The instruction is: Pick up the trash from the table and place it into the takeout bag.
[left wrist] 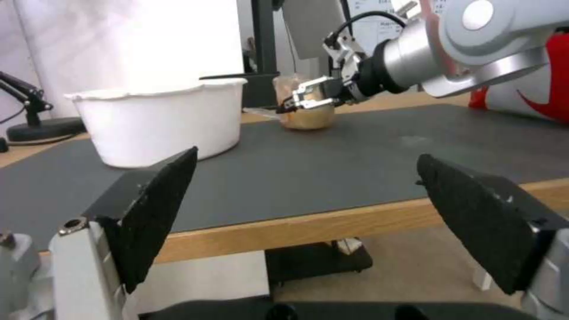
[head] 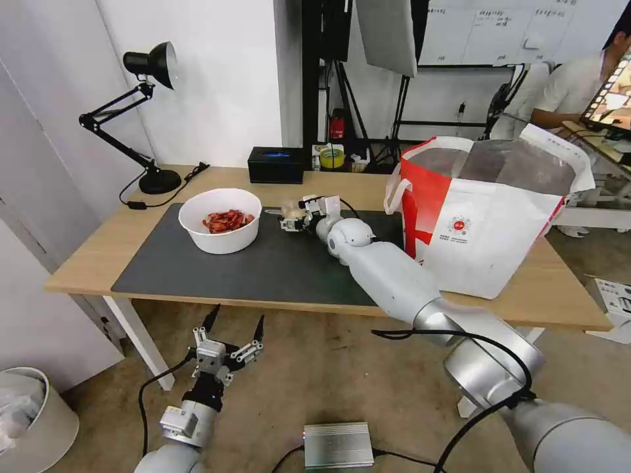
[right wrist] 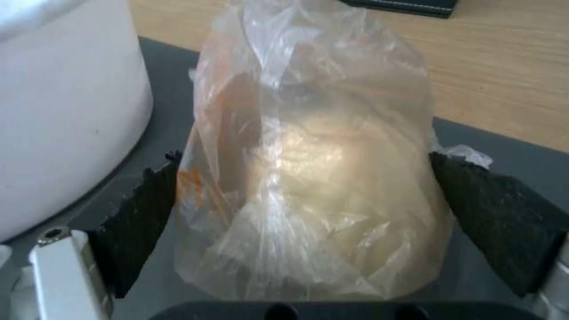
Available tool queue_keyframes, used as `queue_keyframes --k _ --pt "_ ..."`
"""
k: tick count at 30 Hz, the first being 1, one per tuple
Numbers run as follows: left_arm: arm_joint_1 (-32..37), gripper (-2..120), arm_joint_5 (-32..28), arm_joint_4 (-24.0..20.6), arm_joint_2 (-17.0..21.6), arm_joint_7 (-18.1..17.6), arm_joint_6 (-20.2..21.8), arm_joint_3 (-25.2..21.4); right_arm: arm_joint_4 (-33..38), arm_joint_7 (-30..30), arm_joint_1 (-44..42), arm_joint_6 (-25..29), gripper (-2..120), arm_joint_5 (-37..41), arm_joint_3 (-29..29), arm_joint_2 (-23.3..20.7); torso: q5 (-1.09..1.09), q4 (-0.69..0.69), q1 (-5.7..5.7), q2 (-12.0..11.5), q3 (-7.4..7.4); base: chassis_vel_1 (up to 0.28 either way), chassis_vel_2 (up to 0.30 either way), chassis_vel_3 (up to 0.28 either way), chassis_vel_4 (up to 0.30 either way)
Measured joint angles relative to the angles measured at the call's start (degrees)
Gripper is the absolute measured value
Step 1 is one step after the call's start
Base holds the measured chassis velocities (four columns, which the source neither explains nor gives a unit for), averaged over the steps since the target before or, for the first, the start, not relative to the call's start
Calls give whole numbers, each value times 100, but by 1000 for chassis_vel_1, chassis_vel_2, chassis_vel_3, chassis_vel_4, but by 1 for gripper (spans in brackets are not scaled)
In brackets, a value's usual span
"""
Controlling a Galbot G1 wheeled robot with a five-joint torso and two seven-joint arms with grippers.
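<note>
While my right end effector (head: 294, 217) sits around the cup (right wrist: 308, 178) on the mat (head: 276, 266), its pads (right wrist: 492, 213) flank the crinkled clear wrap on both sides, touching it or nearly so, so I judge the grip only just forming, not yet firm; the cup stands just beside the bowl (head: 220, 220), between it and the bag (head: 486, 223).

Slip is the main risk, as I judge it: the film is loose and glossy, so the pads may pinch plastic alone and the beige lump could slide out as I lift; squeezing harder could crush the soft contents or tip the cup toward the bowl; a careless swing might knock the bowl and scatter its red shells.

Carrying to the bag, I could catch its near rim or loop handle (head: 393, 190) and fold the opening shut.

My left end effector (head: 231, 341) hangs spread wide in front of the desk (head: 98, 256) edge, slightly above table height, idle; lowering it blindly could strike that edge.
</note>
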Motion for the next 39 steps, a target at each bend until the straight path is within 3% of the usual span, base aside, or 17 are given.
queue_keyframes --k 10,22,24,26,29,32,33,39 --pt "-11 100 -8 31 2 0 -16 -8 -6 53 -55 0 98 -91 0 -27 0 0 0 0 0 0 0 0 0" --pt "-11 100 -200 -30 6 -19 5 29 384 77 -142 -185 51 -6 -28 -359 0 0 0 0 0 0 0 0 0" --pt "-17 100 -185 -34 14 -22 6 30 469 109 -162 -213 47 52 -36 -413 0 0 0 0 0 0 0 0 0" --pt "-15 100 -170 -43 24 -31 10 30 820 254 -232 -265 34 336 -62 -620 1 0 0 0 0 0 0 0 0" --pt "-11 100 -166 -54 26 -32 11 28 1040 334 -266 -277 30 498 -102 -755 1 0 0 0 0 0 0 0 0" --pt "11 100 -153 -98 27 -37 13 21 1822 483 -438 -333 15 845 -206 -1279 1 0 0 0 0 0 0 0 0" --pt "11 100 -153 -98 27 -37 13 21 1822 483 -438 -333 15 845 -206 -1279 1 0 0 0 0 0 0 0 0" --pt "29 100 -147 -179 41 -42 15 14 3622 727 -960 -373 4 1243 -181 -2262 2 0 0 0 0 0 0 0 0"
